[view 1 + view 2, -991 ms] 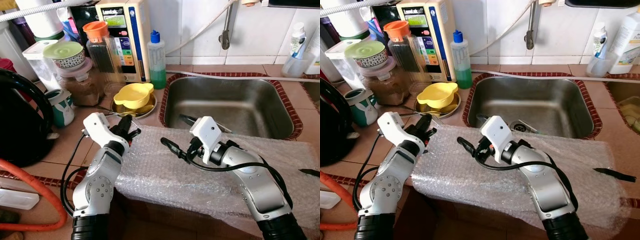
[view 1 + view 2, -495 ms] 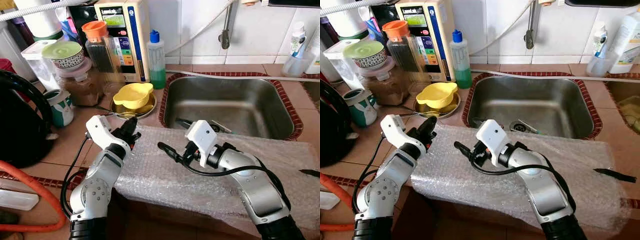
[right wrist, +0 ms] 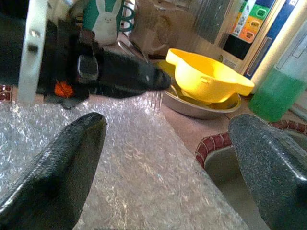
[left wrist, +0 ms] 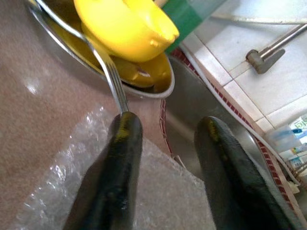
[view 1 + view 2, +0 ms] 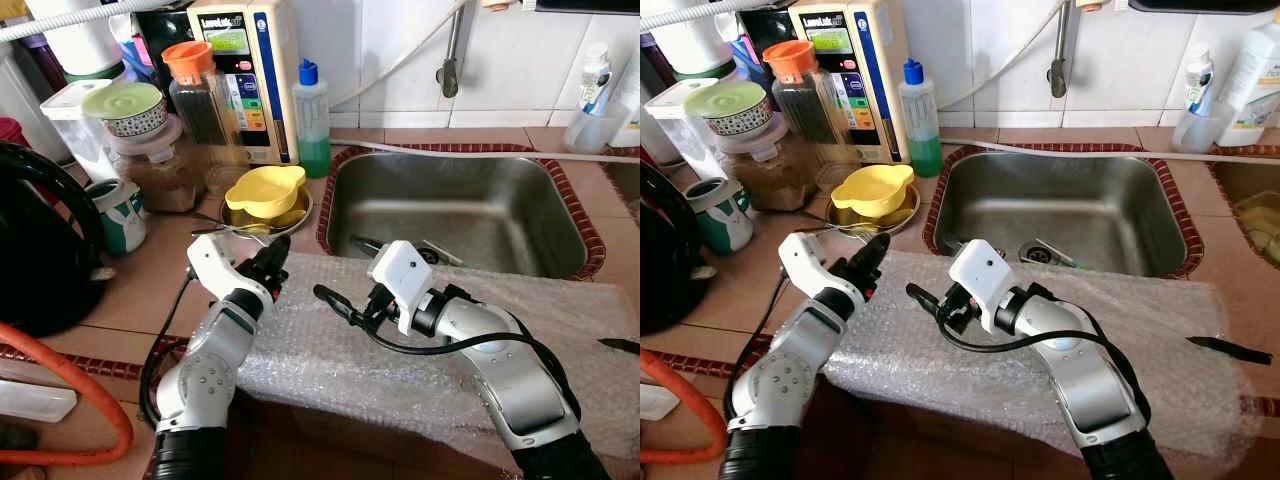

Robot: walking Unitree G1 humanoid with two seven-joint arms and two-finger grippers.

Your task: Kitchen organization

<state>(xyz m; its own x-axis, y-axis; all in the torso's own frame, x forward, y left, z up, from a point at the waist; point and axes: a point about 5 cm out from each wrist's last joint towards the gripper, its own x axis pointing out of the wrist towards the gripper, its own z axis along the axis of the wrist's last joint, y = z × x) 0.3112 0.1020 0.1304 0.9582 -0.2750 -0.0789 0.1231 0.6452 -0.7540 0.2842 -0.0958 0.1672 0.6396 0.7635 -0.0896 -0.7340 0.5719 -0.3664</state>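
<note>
While bubble wrap (image 5: pixel 420 340) is covering the tiled table (image 5: pixel 150 280) at lower centre, both hands, left hand (image 5: pixel 275 262) and right hand (image 5: pixel 335 305), are hovering wide open; the sink (image 5: pixel 470 205) is sitting upper right.

Open bubble wrap (image 5: pixel 420 340) ahead (jars (image 5: pixel 165 160) crowding the left).

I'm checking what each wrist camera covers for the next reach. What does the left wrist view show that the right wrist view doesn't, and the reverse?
Left wrist view: the wall pipe on the white tiles.
Right wrist view: the left tool reaching over the wrap, with the rabbit mug and the brown jar behind it.
Both: the yellow bowl in the metal dish, the green bottle and the bubble wrap.
</note>
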